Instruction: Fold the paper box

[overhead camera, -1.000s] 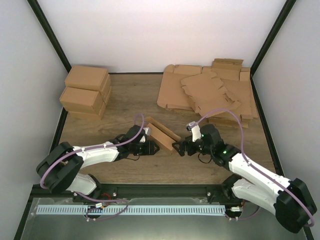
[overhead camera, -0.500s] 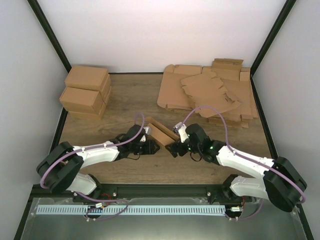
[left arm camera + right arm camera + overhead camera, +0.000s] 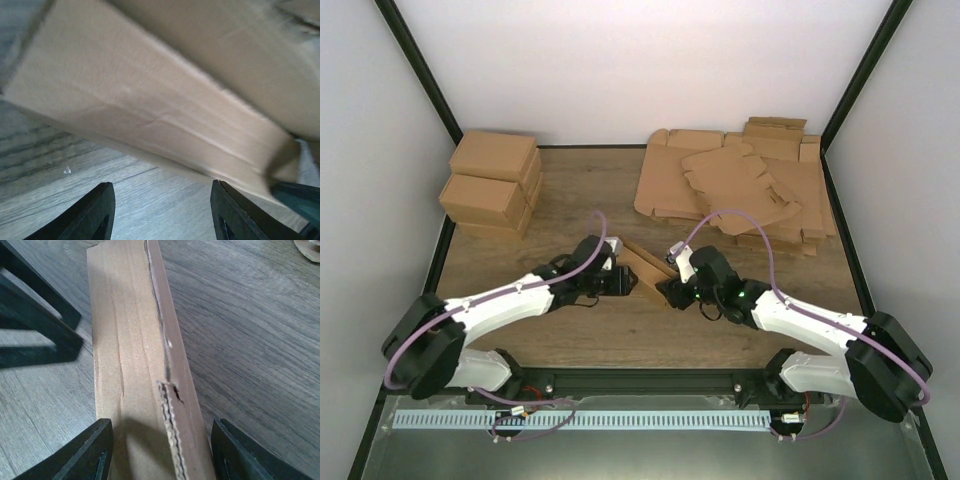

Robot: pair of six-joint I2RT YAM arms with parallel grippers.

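Step, my read: mid-fold, walls partly up. Brown corrugated-cardboard paper box (image 3: 645, 266) sits centre of wooden worktop (image 3: 570, 200), between arms. Left fingers (image 3: 95, 215) open, box wall just beyond tips. Right fingers (image 3: 87, 455) straddle folded wall; clamped or not, cannot tell. Next likely needs: firm pinch right, left bracing, flap tucked inward.

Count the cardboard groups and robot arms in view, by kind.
Stack of closed cartons: 1
Pile of flat blanks: 1
Paper box being folded: 1
Robot arms: 2 (left arm, right arm)
Total: 5
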